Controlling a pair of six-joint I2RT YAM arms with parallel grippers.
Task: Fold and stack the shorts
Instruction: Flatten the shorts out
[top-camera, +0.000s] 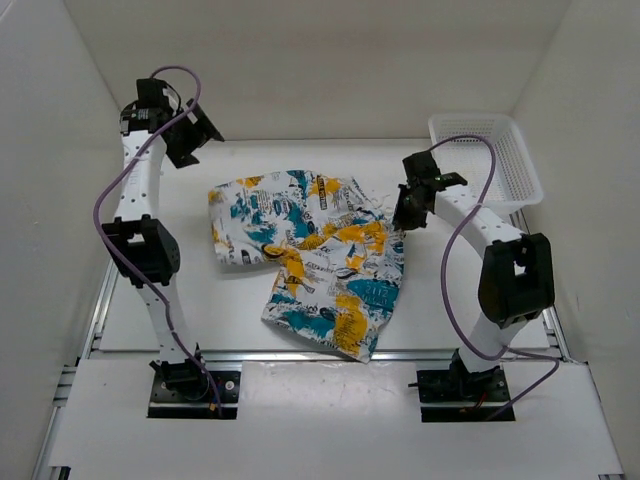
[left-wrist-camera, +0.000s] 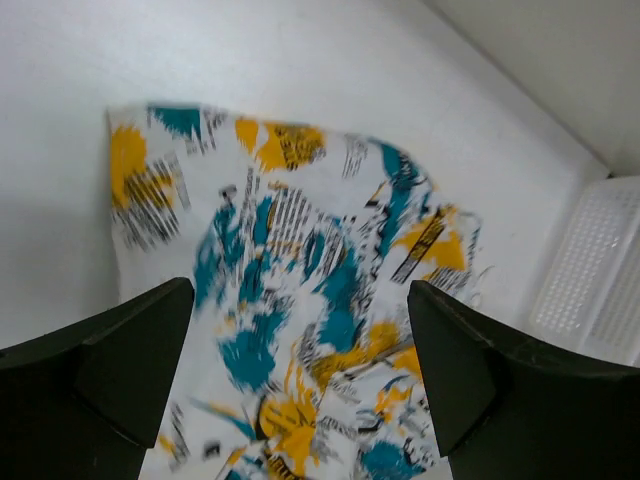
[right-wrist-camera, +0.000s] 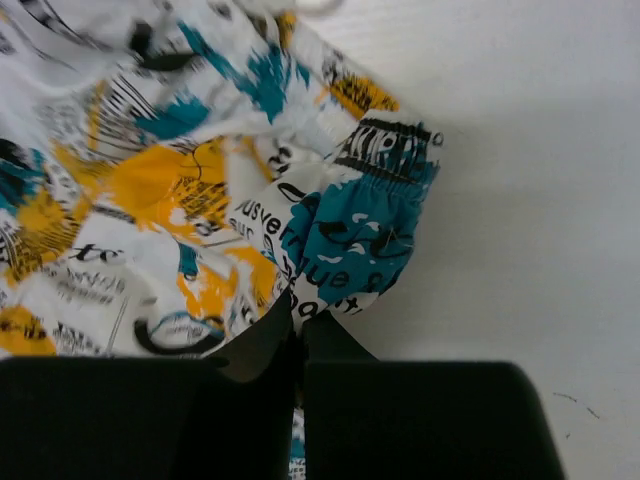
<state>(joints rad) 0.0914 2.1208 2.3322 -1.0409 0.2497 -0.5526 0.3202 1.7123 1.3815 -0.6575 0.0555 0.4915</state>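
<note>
White printed shorts (top-camera: 310, 255) lie crumpled on the table (top-camera: 130, 310), and we see the right gripper (right-wrist-camera: 297, 320) pinching their edge, the left gripper (left-wrist-camera: 300, 290) hanging above with jaws spread.

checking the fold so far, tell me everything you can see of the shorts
The shorts are thin, soft white fabric printed in teal, yellow-orange and black. They lie rumpled and partly doubled over on the white table, one part reaching left, another toward the near edge. A gathered, elastic-looking edge shows in the right wrist view. The right gripper is shut on their right edge; the left gripper hangs open above, not touching.
</note>
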